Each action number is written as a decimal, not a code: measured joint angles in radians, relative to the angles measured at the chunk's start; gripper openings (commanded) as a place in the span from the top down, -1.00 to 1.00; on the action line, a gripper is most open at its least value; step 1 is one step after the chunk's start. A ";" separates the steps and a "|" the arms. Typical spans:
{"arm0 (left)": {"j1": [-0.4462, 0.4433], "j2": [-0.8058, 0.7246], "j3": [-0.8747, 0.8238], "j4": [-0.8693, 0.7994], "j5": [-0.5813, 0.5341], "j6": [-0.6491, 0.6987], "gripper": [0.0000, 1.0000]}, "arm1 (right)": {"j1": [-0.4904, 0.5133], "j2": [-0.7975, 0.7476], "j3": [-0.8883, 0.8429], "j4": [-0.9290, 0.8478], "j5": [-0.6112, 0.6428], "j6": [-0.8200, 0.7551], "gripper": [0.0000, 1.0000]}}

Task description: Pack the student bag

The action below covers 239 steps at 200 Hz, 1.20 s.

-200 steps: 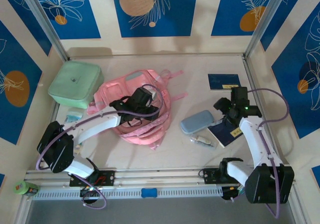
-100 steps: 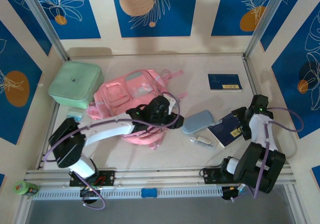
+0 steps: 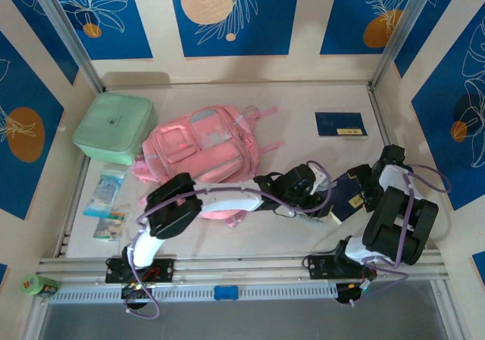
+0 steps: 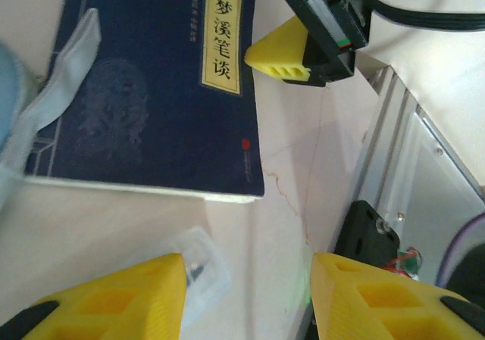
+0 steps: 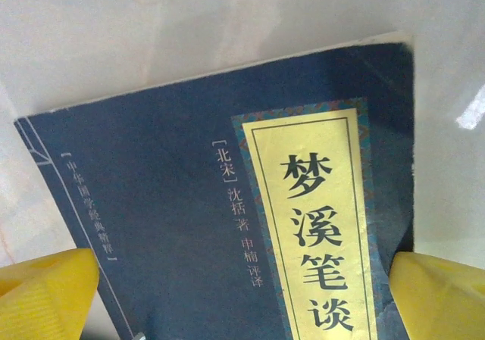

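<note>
Student bag lies flat on the table, front pockets up, pink straps trailing off its right side. Nothing grips it. All places below are reckoned from the bag.

- Just beside its far-left corner: mint-green lidded box, lid on.
- Near-left of the bag, apart from it: two small printed packets, one nearer the rail than the other.
- Left arm runs along the bag's near edge, overlapping that edge, and reaches out past its right side.
- Left gripper sits well right of the bag. In the left wrist view its yellow fingers stand apart, with bare table between them and nothing held. A clear plastic packet lies just beside one finger.
- Right of the bag, just past the left gripper: navy book with yellow title label, flat on the table, cover up. A pale grey strap lies across one corner of the cover. What it belongs to is cut off at the frame edge.
- Right gripper is farther right of the bag again, at the same book. In the right wrist view its fingers are spread wide, one on each side of the title corner, with the cover beneath. Whether they touch the book, I cannot tell. The left wrist view shows one of its yellow fingers at the cover's edge beside the label.
- Far-right of the bag, toward the back wall: second navy book, flat, well apart from both grippers.
</note>
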State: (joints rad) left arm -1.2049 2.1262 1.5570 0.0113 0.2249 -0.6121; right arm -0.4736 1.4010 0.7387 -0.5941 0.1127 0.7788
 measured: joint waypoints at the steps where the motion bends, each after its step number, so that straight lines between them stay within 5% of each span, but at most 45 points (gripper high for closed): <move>1: 0.000 0.003 0.003 0.000 0.000 0.000 0.06 | 0.000 0.001 0.000 0.000 0.000 -0.001 -0.98; 69: 0.039 0.167 0.140 -0.058 -0.087 0.024 0.02 | 0.058 0.088 0.079 0.032 -0.074 -0.063 -0.99; 138: 0.148 0.148 0.057 -0.043 -0.200 -0.040 -0.06 | 0.304 0.186 0.214 0.066 -0.117 -0.133 -1.00; 239: 0.149 0.147 0.068 -0.056 -0.203 -0.249 -0.07 | 0.155 0.097 0.104 0.022 -0.170 -0.174 -0.94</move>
State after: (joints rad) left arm -1.0557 2.2730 1.6245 -0.0448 0.0223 -0.8616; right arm -0.3183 1.4975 0.8429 -0.5724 -0.0570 0.6044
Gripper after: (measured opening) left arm 0.541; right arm 0.972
